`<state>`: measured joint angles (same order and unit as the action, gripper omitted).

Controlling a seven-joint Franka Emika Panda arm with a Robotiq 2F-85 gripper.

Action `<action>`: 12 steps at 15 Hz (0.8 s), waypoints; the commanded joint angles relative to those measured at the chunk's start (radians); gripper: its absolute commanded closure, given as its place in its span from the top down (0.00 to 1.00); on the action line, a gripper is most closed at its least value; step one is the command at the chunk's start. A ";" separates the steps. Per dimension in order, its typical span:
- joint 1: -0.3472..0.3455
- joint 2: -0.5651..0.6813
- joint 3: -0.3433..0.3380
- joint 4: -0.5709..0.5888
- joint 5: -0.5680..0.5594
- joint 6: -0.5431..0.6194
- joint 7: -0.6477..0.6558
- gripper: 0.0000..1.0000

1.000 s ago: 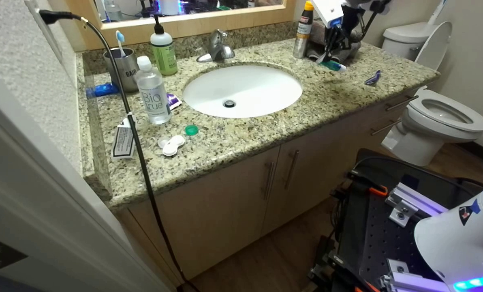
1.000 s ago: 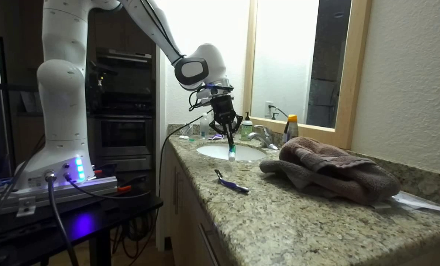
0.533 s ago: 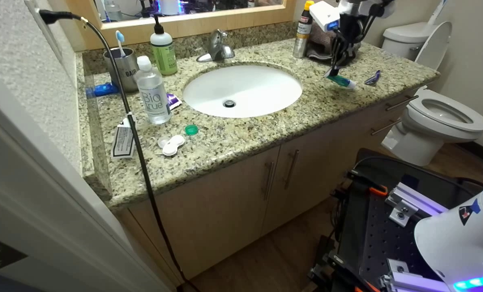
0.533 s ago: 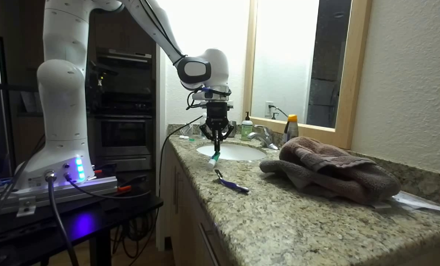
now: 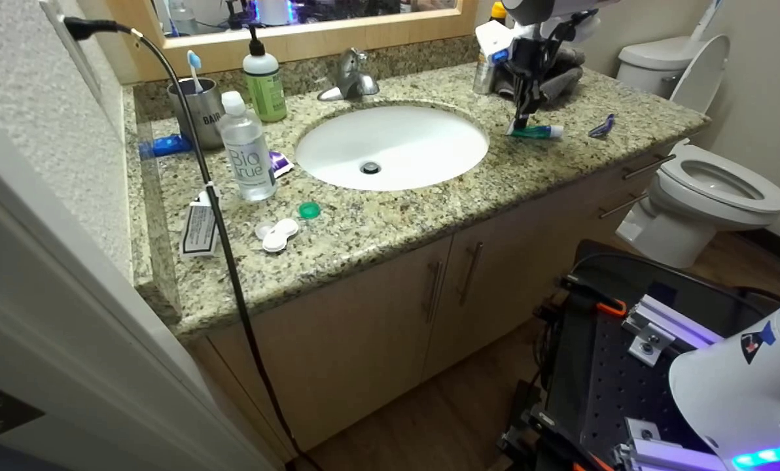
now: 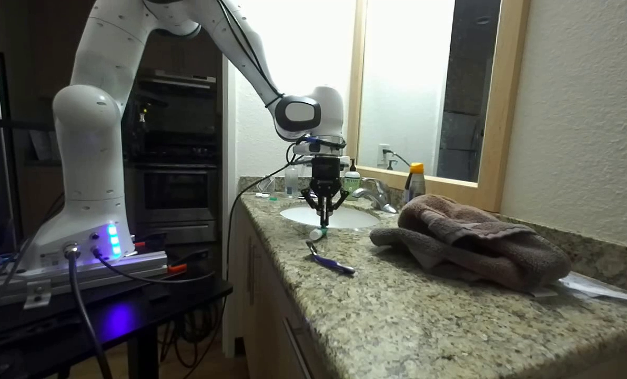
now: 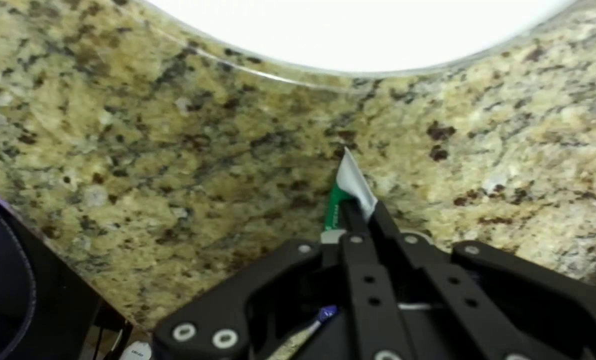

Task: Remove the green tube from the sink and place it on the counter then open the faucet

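Observation:
The green tube (image 5: 538, 132) with a white cap is at the counter surface or just above it, beside the sink (image 5: 393, 140); its cap end shows in an exterior view (image 6: 316, 234). My gripper (image 5: 521, 124) points down and is shut on the tube's flat white crimped end. In the wrist view the fingertips (image 7: 370, 210) pinch that end, and part of the green tube (image 7: 333, 207) shows beside them; the rest is hidden behind the fingers. The silver faucet (image 5: 353, 78) stands behind the sink, and also shows in an exterior view (image 6: 376, 196). The granite counter (image 5: 390, 226) surrounds the sink.
A purple razor (image 6: 332, 263) lies close to the tube's cap. A crumpled towel (image 6: 466, 245) and an orange-capped can (image 6: 416, 184) stand near the wall. A soap bottle (image 5: 265, 88), a clear bottle (image 5: 247, 157) and a cup (image 5: 200, 114) are past the sink.
My gripper has lowered with the tube, swinging first toward the counter's front edge and then partly back. The tube is now lower, at about counter level. The grip has stayed shut.

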<state>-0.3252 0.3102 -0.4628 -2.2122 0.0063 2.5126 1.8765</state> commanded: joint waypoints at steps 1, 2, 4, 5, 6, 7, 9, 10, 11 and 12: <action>-0.025 0.051 0.034 0.075 0.071 -0.070 -0.055 0.39; -0.019 0.054 0.037 0.086 0.077 -0.090 -0.058 0.45; -0.043 0.030 0.085 0.098 0.172 -0.197 -0.158 0.59; -0.039 0.017 0.098 0.106 0.202 -0.245 -0.191 0.67; -0.029 -0.006 0.111 0.095 0.234 -0.271 -0.217 0.73; -0.016 -0.033 0.115 0.088 0.248 -0.289 -0.231 0.81; 0.014 -0.082 0.112 0.082 0.229 -0.302 -0.213 0.94; 0.022 -0.110 0.116 0.081 0.226 -0.320 -0.213 1.00; 0.030 -0.142 0.123 0.072 0.233 -0.313 -0.220 1.00; 0.039 -0.180 0.133 0.059 0.239 -0.295 -0.239 1.00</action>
<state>-0.2972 0.2337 -0.3487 -2.1135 0.2264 2.2210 1.6862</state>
